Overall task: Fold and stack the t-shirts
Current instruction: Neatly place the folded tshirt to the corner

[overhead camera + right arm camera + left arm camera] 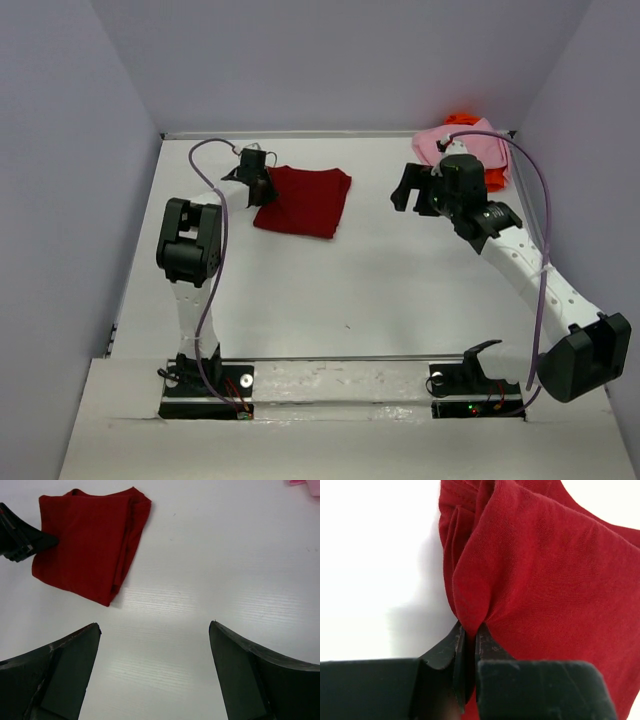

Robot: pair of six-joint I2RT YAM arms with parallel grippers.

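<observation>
**Left tool** (pixel 467 635): clenched on a bunched edge of the red shirt (pixel 545 590). The cloth is pinched between both jaws and fans out beyond the tips. In the top view the shirt lies just to this tool's right on the desk (pixel 400 290), as a folded, roughly square packet touching the jaws.

**Right tool** (pixel 155 625): released, jaws wide, nothing between them. It hangs above bare desk, well apart from the red shirt, which lies ahead and to its left. Off to its right, at the desk's far corner, the pink shirt (pixel 470 148) lies heaped on the orange shirt (pixel 462 119). Neither is folded.

**Step in hand (judgement):** the first shirt is being finished, with the grasp taken either for a last fold or to shift the packet to its stacking place. Two shirts are outstanding.

**Next move calls for (judgement):**
- The pinched edge should travel low and steady, so the layers do not slide open.
- The free right tool can pin the opposite edge or go for the pink shirt.
</observation>
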